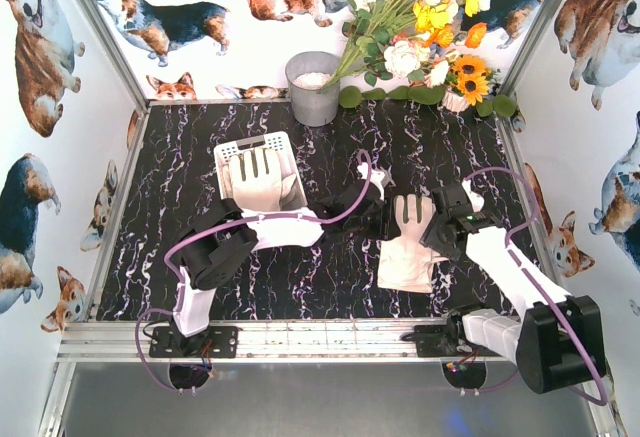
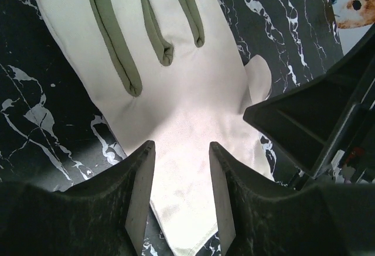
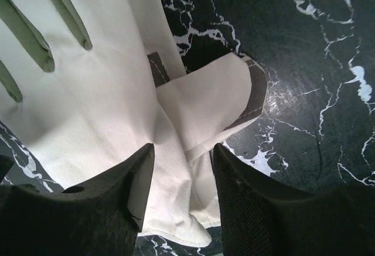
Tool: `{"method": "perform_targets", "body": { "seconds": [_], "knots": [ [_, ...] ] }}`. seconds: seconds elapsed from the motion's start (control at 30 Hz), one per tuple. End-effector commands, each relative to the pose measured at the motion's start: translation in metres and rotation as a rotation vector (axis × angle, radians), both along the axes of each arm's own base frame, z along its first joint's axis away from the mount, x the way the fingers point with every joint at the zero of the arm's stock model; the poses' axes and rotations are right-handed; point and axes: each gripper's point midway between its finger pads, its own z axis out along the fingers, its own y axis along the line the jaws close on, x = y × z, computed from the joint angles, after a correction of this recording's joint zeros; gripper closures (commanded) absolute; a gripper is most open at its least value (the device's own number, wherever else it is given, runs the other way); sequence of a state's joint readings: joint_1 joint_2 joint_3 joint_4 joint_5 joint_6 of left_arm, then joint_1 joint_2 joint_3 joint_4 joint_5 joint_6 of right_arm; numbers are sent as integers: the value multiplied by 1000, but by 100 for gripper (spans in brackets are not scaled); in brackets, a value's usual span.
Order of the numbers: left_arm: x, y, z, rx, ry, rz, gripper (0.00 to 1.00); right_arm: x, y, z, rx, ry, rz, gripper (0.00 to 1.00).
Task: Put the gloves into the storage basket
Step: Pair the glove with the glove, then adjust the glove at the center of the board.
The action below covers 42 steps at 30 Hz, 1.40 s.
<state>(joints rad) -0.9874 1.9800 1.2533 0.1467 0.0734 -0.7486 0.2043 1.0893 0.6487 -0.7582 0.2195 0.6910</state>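
The white lattice storage basket (image 1: 226, 148) stands at the back left with one cream glove (image 1: 258, 179) lying in it. More cream gloves (image 1: 405, 247) lie stacked on the black marble table right of centre. My left gripper (image 1: 372, 191) is open, its jaws straddling the cuff end of the top glove (image 2: 176, 74), which lies flat with grey between its fingers. My right gripper (image 1: 447, 219) is open at the stack's right side, its jaws either side of a creased cuff (image 3: 105, 92), beside a folded glove (image 3: 217, 92) with a grey patch. The right gripper body shows in the left wrist view (image 2: 316, 121).
A grey metal bucket (image 1: 313, 89) stands at the back centre. A bunch of artificial flowers (image 1: 420, 27) leans at the back right. Corgi-print walls close off three sides. The metal rail (image 1: 320, 337) with both arm bases runs along the near edge.
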Motion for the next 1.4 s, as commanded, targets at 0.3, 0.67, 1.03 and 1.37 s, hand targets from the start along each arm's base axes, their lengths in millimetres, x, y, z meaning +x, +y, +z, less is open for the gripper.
{"method": "perform_targets", "body": {
  "seconds": [0.3, 0.67, 1.03, 1.37],
  "knots": [
    [-6, 6, -9, -3, 14, 14, 63, -9, 27, -28, 223, 40, -33, 51],
    [-21, 43, -3, 17, 22, 69, 64, -18, 68, -46, 400, 149, 159, 80],
    [-39, 92, -10, 49, 39, 175, 64, -8, 116, -39, 425, 158, 336, 79],
    [-41, 91, -36, 58, 66, 172, 73, -19, 103, -10, 362, 136, 408, 58]
  ]
}}
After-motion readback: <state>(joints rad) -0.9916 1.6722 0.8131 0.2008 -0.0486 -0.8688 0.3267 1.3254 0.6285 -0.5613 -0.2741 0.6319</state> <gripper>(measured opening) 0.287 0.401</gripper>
